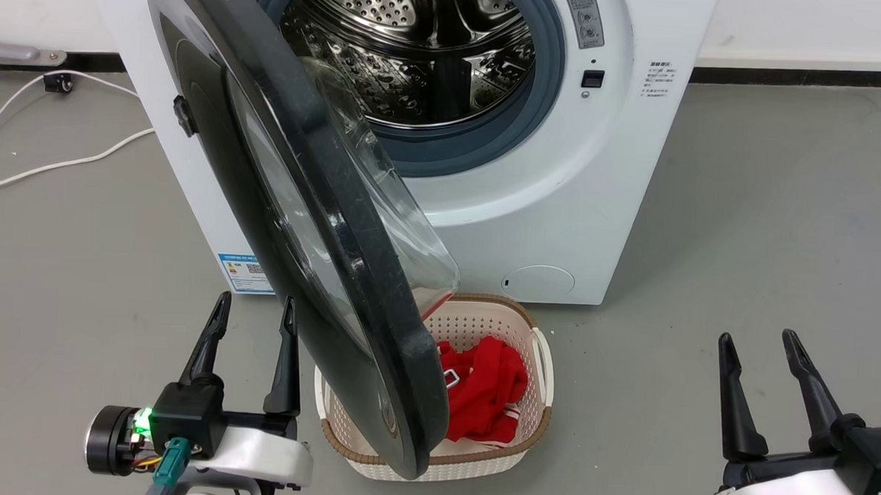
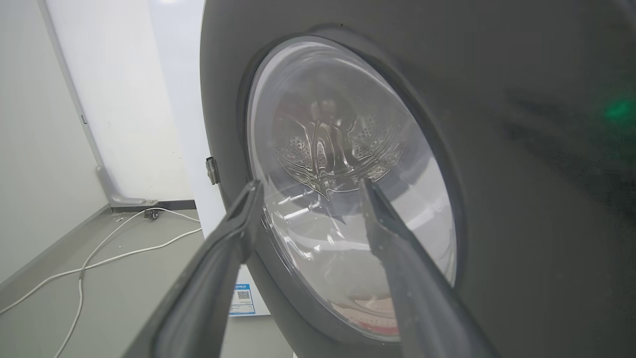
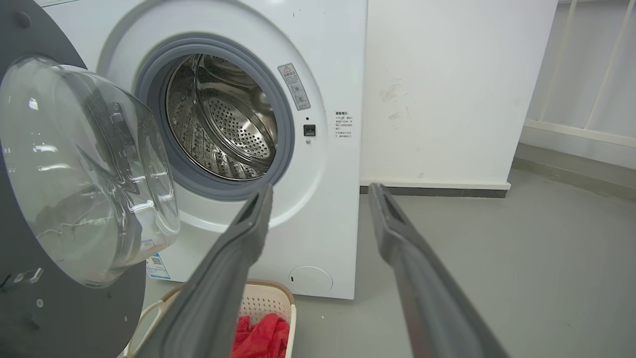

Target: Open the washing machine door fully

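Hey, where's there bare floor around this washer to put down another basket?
The grey floor right of the washing machine, down to the right gripper, is bare. In front it is crowded: the open door hangs over the laundry basket. On the left, white cables cross the floor.

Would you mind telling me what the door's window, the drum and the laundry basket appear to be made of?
The washing machine door window: clear and glossy with sharp reflections, likely glass. The drum: polished, perforated, mirror-like metal, probably stainless steel. The laundry basket: matte beige perforated walls, likely plastic, with a brown woven-look rim.
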Controlling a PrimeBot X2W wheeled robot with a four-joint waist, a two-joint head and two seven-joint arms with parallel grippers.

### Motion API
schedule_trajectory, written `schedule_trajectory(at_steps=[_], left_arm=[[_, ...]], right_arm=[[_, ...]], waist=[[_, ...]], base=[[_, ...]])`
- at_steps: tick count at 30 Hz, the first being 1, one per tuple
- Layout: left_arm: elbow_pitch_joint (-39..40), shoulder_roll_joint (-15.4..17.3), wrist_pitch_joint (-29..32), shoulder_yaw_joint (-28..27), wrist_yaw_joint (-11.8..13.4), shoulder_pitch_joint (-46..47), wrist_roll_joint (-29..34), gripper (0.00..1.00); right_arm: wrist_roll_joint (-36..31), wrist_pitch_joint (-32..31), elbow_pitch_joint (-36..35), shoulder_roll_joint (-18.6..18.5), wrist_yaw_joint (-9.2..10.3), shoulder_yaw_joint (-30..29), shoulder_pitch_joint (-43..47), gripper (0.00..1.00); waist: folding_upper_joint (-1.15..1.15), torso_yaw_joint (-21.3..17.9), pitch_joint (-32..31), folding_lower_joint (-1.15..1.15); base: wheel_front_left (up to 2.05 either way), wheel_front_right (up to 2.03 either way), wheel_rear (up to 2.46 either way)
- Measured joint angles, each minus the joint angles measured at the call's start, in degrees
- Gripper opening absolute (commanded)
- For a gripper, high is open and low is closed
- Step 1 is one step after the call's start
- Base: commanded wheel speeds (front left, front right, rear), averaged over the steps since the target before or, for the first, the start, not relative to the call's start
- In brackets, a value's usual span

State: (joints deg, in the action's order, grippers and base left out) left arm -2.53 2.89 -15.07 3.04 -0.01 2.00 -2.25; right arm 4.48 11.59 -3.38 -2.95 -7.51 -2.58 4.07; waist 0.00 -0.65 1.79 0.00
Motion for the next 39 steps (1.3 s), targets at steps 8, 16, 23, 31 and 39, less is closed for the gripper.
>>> schedule_trajectory(at_steps=[8, 16, 23, 31, 39], left_arm=[[0.01, 0.0, 0.0, 0.08, -0.27, 0.0, 0.15, 0.36], [2.6, 0.0, 0.0, -0.12, -0.16, 0.23, -0.85, 0.0], [10.59, 0.0, -0.01, -0.7, 0.07, 2.16, -1.4, 0.0], [24.21, 0.73, -0.01, -0.65, 0.62, 5.34, 2.69, 0.0], [35.16, 2.25, -0.01, 1.8, 1.23, 7.44, 5.41, 0.0]], right_arm=[[1.07, 0.42, 0.65, 0.0, 0.0, -0.33, -0.03, 1.0], [1.69, 0.48, 1.07, 0.0, 0.0, -0.33, -0.18, 1.0], [2.35, 0.47, 1.38, 0.0, 0.0, -0.49, -0.28, 1.0], [2.63, 0.41, 2.27, 0.0, 0.0, -0.68, -0.29, 1.0], [3.14, 0.16, 2.85, 0.0, 0.0, -0.74, -0.29, 1.0]], waist=[[0.0, -0.06, 0.0, 0.0], [0.0, 0.08, 0.34, 0.0], [0.0, 0.53, 0.51, 0.0], [0.0, 0.93, 0.09, 0.0], [0.0, 0.8, -0.21, 0.0]], base=[[0.0, 0.0, 0.0], [0.0, 0.0, 0.0], [0.0, 0.0, 0.0], [0.0, 0.0, 0.0], [0.0, 0.0, 0.0]])
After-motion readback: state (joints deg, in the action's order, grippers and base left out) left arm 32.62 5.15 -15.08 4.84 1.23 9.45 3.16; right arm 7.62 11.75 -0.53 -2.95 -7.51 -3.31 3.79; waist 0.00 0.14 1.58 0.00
